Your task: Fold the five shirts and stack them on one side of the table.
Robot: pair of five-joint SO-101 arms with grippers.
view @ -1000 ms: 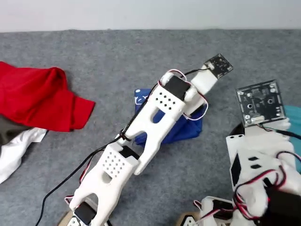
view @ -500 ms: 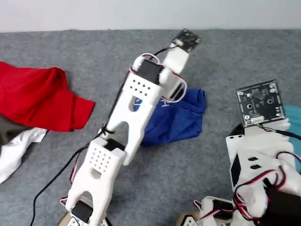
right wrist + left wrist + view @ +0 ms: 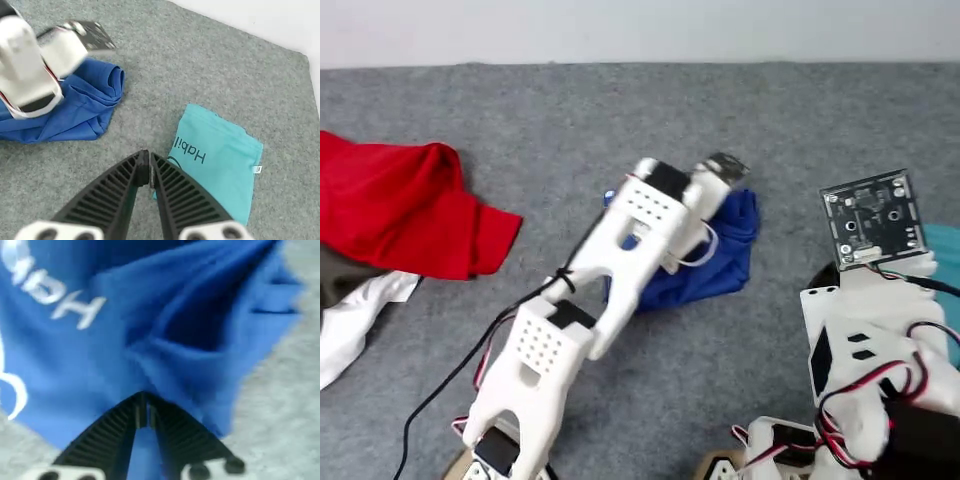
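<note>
The left gripper has its jaws pressed together on nothing, over the blue shirt, which lies rumpled mid-way across the grey tabletop. The right gripper hangs closed, holding nothing, above the tabletop, with the folded teal shirt just right of it. A red shirt and a white shirt lie heaped at the left edge.

Open grey mat separates the blue shirt from the teal shirt.
</note>
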